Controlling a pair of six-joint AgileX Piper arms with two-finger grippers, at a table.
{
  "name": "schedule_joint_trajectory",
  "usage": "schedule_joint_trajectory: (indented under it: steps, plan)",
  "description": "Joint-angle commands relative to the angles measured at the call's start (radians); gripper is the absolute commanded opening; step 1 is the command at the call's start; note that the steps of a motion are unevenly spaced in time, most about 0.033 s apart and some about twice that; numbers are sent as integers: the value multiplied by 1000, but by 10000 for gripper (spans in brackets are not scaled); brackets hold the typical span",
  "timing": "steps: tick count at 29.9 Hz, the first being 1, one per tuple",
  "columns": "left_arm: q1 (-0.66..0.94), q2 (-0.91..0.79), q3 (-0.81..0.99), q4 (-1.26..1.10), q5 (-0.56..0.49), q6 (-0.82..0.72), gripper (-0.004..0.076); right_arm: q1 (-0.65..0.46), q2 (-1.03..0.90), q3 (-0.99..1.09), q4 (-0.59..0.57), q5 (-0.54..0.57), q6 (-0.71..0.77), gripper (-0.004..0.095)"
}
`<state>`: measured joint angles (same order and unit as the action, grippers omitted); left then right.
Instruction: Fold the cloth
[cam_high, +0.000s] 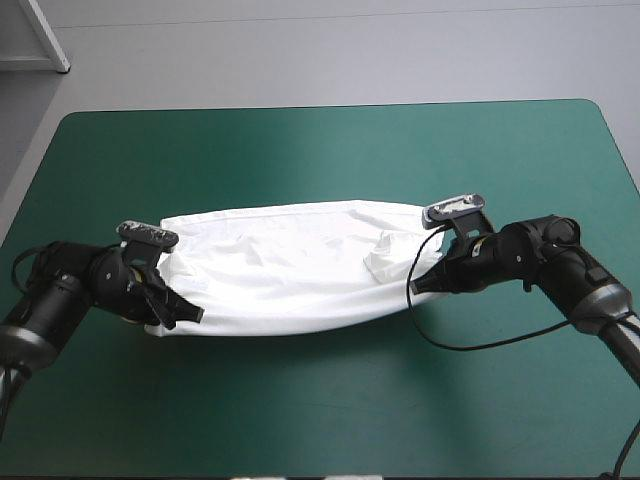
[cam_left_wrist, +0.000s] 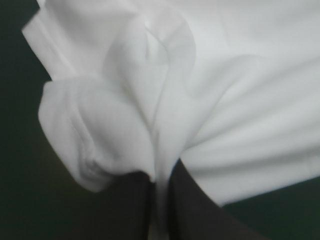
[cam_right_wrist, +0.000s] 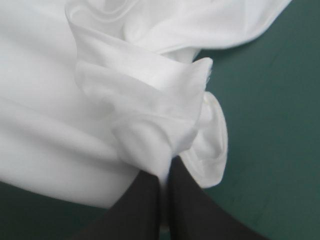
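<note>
The white T-shirt (cam_high: 290, 265) lies stretched into a long folded band across the middle of the teal-green table. My left gripper (cam_high: 168, 300) pinches its left end, and my right gripper (cam_high: 420, 283) pinches its right end. In the left wrist view the black fingers (cam_left_wrist: 192, 210) are all but shut, with bunched white cloth (cam_left_wrist: 165, 100) rising from between them. The right wrist view shows the same: black fingers (cam_right_wrist: 140, 210) nipped on a gathered fold of cloth (cam_right_wrist: 150, 115), with a hemmed edge curling beside them.
Teal-green cover (cam_high: 320, 400) lies bare in front of the shirt and behind it (cam_high: 320, 150). A white frame (cam_high: 45, 35) stands beyond the table's far left corner.
</note>
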<state>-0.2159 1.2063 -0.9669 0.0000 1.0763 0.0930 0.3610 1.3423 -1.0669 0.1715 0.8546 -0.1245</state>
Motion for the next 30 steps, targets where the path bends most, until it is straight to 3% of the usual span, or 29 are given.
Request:
schedule_joint_trajectory:
  steps: [1, 6, 15, 27, 30]
  plan:
    - [-3, 67, -110, 55, -47, 4, 20, -6, 6, -124, -54, -98, 0, -14]
    - [49, 193, -256, 38, -74, 6, 20, -8, 116, -253, -172, -150, 63, -14]
    - [177, 341, -461, -59, -130, 86, 20, -44, 351, -489, -172, -155, 56, -14]
    - [177, 500, -490, -54, -300, 99, 20, -44, 564, -628, -152, -161, 49, -6]
    - [177, 520, -490, -54, -322, 99, 42, -44, 575, -628, -115, -177, 34, 93]
